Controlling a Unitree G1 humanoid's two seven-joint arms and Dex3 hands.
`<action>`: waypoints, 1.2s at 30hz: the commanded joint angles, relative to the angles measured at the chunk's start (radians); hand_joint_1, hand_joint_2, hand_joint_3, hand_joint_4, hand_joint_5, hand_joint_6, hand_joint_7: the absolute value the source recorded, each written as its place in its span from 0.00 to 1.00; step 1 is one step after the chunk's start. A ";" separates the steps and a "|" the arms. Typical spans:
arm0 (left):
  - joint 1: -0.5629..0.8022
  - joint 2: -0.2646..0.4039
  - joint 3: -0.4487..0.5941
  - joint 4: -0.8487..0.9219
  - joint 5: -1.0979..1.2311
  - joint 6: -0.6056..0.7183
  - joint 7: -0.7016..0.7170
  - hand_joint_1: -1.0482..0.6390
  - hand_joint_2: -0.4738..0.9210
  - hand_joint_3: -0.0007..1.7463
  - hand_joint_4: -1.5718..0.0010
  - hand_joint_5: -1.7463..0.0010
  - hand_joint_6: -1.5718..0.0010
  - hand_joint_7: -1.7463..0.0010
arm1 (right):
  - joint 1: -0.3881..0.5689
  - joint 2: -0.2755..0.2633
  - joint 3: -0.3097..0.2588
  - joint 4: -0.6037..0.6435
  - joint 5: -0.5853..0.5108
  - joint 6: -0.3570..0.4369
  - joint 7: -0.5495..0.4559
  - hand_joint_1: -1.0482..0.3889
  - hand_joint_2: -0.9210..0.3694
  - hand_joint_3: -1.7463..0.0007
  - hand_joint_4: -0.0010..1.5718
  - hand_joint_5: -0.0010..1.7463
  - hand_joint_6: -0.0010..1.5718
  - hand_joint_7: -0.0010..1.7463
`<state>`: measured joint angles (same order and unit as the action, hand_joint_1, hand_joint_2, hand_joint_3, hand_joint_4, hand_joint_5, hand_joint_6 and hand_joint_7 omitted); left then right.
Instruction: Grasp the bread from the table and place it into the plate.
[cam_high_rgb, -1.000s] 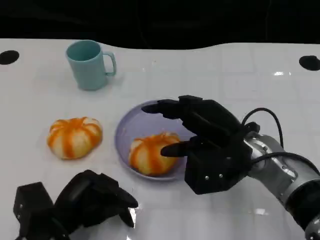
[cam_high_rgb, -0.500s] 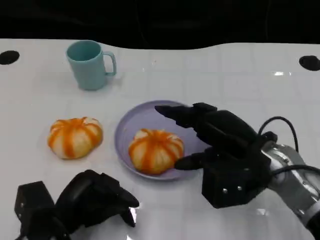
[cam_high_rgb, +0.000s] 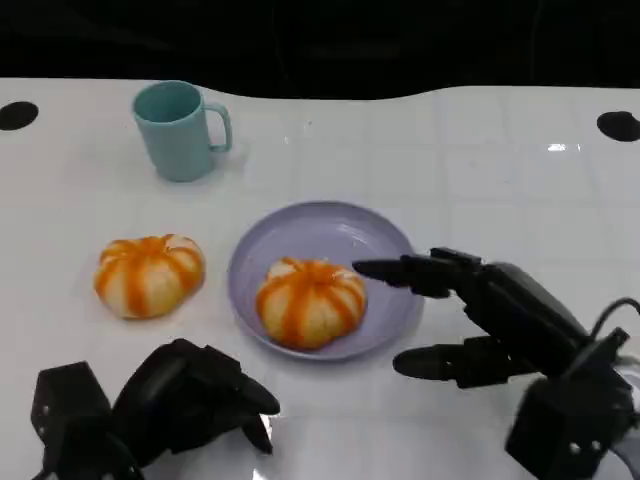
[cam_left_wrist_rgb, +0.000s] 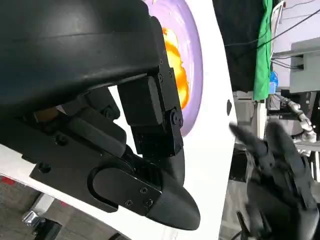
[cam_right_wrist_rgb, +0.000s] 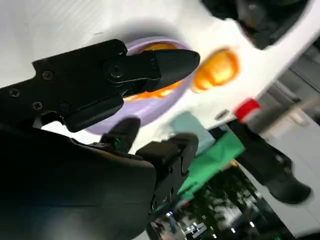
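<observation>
Head view shows one bread (cam_high_rgb: 311, 302) lying in the plate (cam_high_rgb: 385, 235) at frame centre, so placement looks done. Right hand (cam_high_rgb: 500, 325), lower right, is spread and empty; left hand (cam_high_rgb: 180, 400) sits curled, grasping nothing.

The right hand (cam_high_rgb: 480, 325) is seen at the lower right of the head view, held open with its black fingers (cam_high_rgb: 400, 272) spread apart and nothing gripped. Its silver forearm (cam_high_rgb: 630, 400) is barely seen at the frame edge. The left hand (cam_high_rgb: 175, 400) is seen at the lower left, fingers curled inward, nothing held.
</observation>
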<state>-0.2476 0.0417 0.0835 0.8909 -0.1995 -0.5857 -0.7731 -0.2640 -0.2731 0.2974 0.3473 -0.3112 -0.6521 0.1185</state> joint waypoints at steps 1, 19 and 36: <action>0.005 0.017 0.000 -0.003 0.003 -0.009 0.009 0.00 0.95 0.00 0.20 0.50 0.00 0.98 | 0.063 -0.010 -0.045 -0.003 0.094 -0.063 0.019 0.38 0.00 0.86 0.34 0.95 0.38 0.51; 0.000 0.018 -0.002 0.000 -0.002 -0.011 0.003 0.00 0.95 0.00 0.20 0.50 0.01 0.99 | 0.286 -0.099 -0.130 -0.145 0.165 -0.094 0.141 0.38 0.00 0.87 0.47 1.00 0.36 0.99; -0.007 0.030 0.004 0.007 -0.007 0.003 0.000 0.00 0.95 0.00 0.20 0.50 0.00 0.99 | 0.247 -0.036 -0.140 0.004 0.134 -0.184 0.082 0.41 0.00 0.87 0.47 1.00 0.35 0.99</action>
<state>-0.2516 0.0495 0.0801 0.8907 -0.1974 -0.5889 -0.7647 -0.0012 -0.3137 0.1719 0.3197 -0.1673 -0.8069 0.2182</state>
